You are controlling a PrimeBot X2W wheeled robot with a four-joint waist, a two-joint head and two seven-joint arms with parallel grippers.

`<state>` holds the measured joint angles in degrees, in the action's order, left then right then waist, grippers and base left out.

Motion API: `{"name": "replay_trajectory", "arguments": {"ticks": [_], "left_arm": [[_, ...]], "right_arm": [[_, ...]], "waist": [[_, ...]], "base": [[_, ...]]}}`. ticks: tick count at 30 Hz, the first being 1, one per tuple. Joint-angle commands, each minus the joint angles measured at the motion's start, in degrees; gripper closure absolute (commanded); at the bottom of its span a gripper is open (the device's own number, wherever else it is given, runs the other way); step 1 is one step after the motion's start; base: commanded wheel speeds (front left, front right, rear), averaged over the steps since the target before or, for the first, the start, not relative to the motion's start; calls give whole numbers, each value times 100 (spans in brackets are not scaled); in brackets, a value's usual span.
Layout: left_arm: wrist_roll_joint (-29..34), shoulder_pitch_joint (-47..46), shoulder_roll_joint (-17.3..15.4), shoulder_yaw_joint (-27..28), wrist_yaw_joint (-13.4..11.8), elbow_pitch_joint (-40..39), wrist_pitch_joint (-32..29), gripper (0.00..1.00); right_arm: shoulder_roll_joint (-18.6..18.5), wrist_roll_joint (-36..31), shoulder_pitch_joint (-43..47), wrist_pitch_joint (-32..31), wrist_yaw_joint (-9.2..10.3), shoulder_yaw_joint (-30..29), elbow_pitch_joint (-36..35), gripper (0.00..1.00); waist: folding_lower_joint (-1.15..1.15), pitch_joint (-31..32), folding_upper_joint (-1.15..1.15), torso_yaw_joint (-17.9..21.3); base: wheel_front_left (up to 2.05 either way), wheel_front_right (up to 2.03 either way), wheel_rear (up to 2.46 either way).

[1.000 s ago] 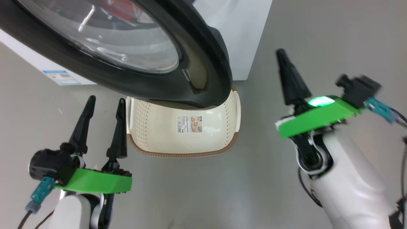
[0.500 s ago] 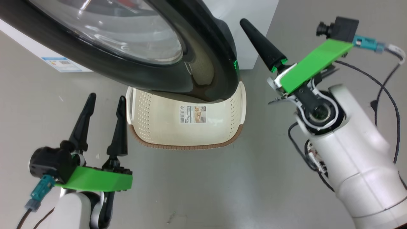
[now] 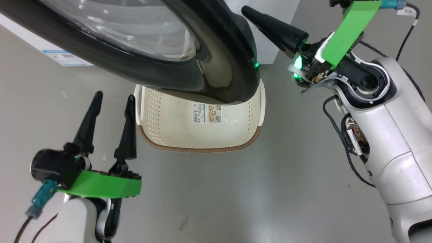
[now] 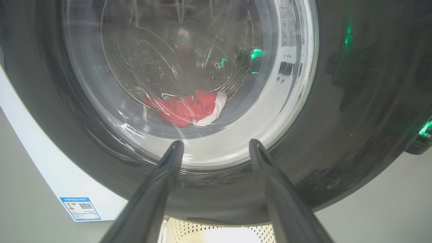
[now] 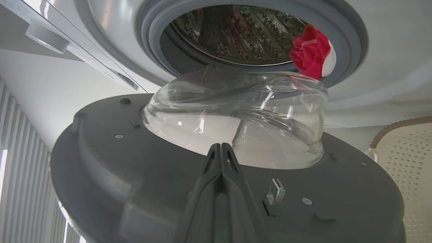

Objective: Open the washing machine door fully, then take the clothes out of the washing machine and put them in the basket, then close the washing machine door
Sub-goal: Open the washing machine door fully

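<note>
The washing machine door (image 3: 135, 76) is a big round disc with a broad glossy black rim around a bulging clear glass bowl. It stands partly open, swung out from the white washing machine (image 5: 398, 40). Its inner face is matt grey with small screws and a latch tab. Past the bowl lies the steel perforated drum inside a grey-blue rubber ring. The clothes (image 5: 308, 54), bright red with a white panel, sit at the drum's lip, beyond the tips of the right gripper (image 3: 246, 10).

The right arm reaches up and across, its pale forearm bent at the wrist. The gripper's fingers are pressed together with nothing between them. They point in behind the door's free edge, along the grey inner face toward the base of the bowl. Whether they touch the door I cannot tell.

The left gripper (image 3: 114, 95) hangs low with fingers spread wide and nothing held, aimed at the door's outer glass. The cream basket (image 3: 162, 121) stands on the floor just beside its inner finger, partly under the door.
</note>
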<state>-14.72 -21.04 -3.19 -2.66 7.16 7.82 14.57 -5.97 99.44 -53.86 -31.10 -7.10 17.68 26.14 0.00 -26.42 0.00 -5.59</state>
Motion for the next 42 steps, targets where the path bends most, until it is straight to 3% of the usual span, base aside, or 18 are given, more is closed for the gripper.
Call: {"name": "replay_trajectory", "arguments": {"ticks": [1, 31, 42], "left_arm": [[-17, -80, -159, 146, 33, -138, 43, 0], [57, 237, -16, 231, 33, 163, 43, 0], [109, 444, 24, 295, -25, 277, 43, 0]], "right_arm": [[74, 23, -96, -84, -39, 77, -97, 100], [96, 160, 919, -797, -39, 483, -178, 100], [174, 207, 1403, -964, -39, 673, -254, 100]], "waist": [[0, -8, 0, -12], [0, 837, 0, -279], [0, 1238, 0, -626]], "base": [[0, 0, 0], [0, 0, 0], [0, 0, 0]]}}
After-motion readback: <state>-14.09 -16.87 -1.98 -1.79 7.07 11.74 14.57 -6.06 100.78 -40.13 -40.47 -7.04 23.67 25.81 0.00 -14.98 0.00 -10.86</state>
